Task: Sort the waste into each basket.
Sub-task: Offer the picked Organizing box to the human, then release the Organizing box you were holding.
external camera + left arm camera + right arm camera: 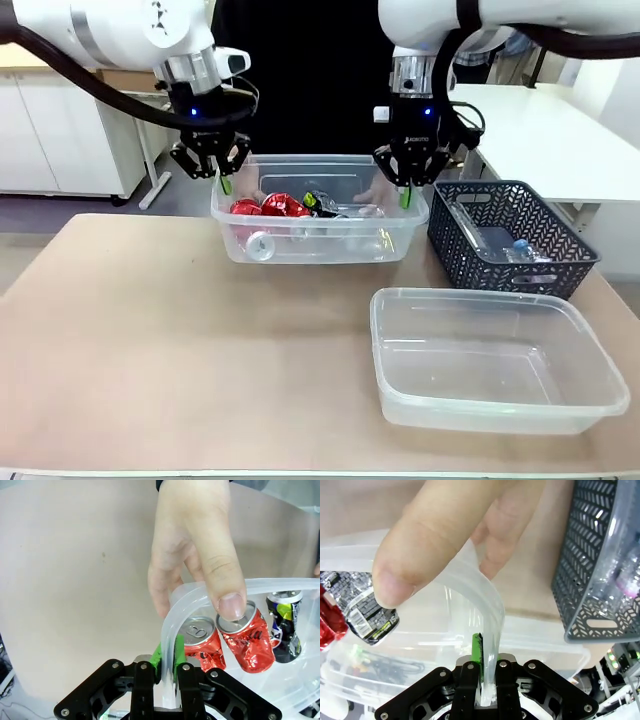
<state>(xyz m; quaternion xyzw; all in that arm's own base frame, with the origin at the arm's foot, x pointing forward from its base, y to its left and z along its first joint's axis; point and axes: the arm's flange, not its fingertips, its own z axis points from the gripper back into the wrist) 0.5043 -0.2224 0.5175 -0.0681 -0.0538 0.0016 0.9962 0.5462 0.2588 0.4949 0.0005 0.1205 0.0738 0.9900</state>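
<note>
**Far tub** (318, 252): see-through colourless plastic, rectangular, with rounded corners and a thick rolled rim. It sits at upper centre of the front view, at the far side of the counter.

**Contents (waste):**
- red cans (270, 207) of thin glossy metal at the tub's left end, one dented and creased
- a black can (284, 625) with a silver top and yellow-green print, just beside the red cans

**Left hand** (222, 178): black linkage with green pads, clenched on the tub's left-end rim, which is pinched between the pads.

**Right hand** (405, 192): same build, clenched on the right-end rim.

**Person's fingers** (220, 565): curled over the rim just beyond the left hand, the thumb tip touching the dented can's top.

**Person's other fingers** (420, 555): pinching the rim just past the right hand.

**Near tub** (470, 292): same clear plastic and shape, at lower right of the front view, apart from the far tub.

**Lattice basket** (470, 250): dark grey plastic with herringbone-pierced walls, at right, just beside the far tub. It holds a clear bottle (520, 250).

**Counter** (150, 320): pale tan, matte and smooth.

**Room:** white cabinets (60, 130) at upper left and a white table (540, 130) at upper right. A person in dark clothing (310, 80) stands behind the far tub.
</note>
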